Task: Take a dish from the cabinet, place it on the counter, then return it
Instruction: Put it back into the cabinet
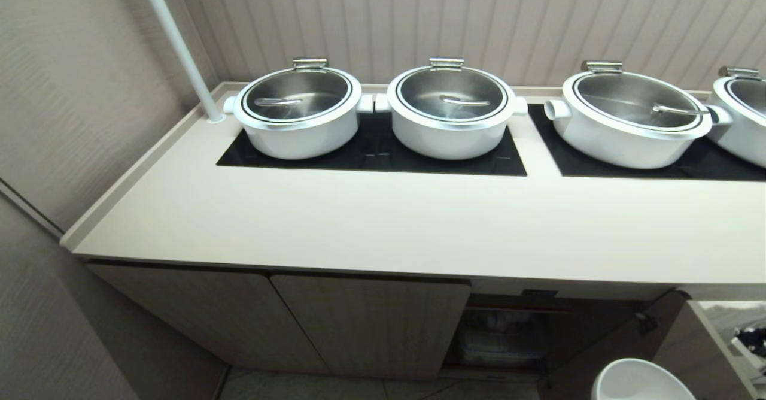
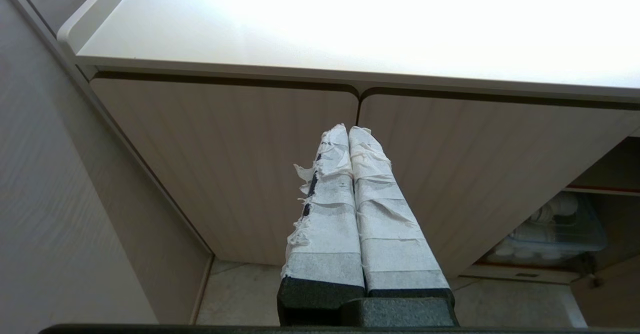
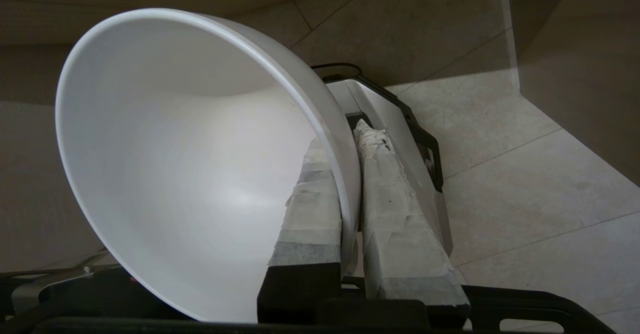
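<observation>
The dish (image 3: 190, 164), a plain white bowl, is tilted on edge in my right gripper (image 3: 345, 141). That gripper is shut on its rim, one taped finger inside the bowl and one outside. In the head view the dish (image 1: 640, 381) shows at the lower right, below the counter (image 1: 383, 226) and in front of the cabinet (image 1: 371, 322). The cabinet's right-hand door (image 1: 616, 340) is swung open and its inner compartment (image 1: 508, 328) is dark. My left gripper (image 2: 350, 130) is shut and empty, parked facing the closed ribbed doors (image 2: 240, 164).
Several large white pots (image 1: 299, 112) with glass lids stand on black glass panels (image 1: 371, 154) along the back of the counter. A white pole (image 1: 179, 47) rises at the back left, beside a wall. A clear bin of white cups (image 2: 555, 229) sits inside the cabinet.
</observation>
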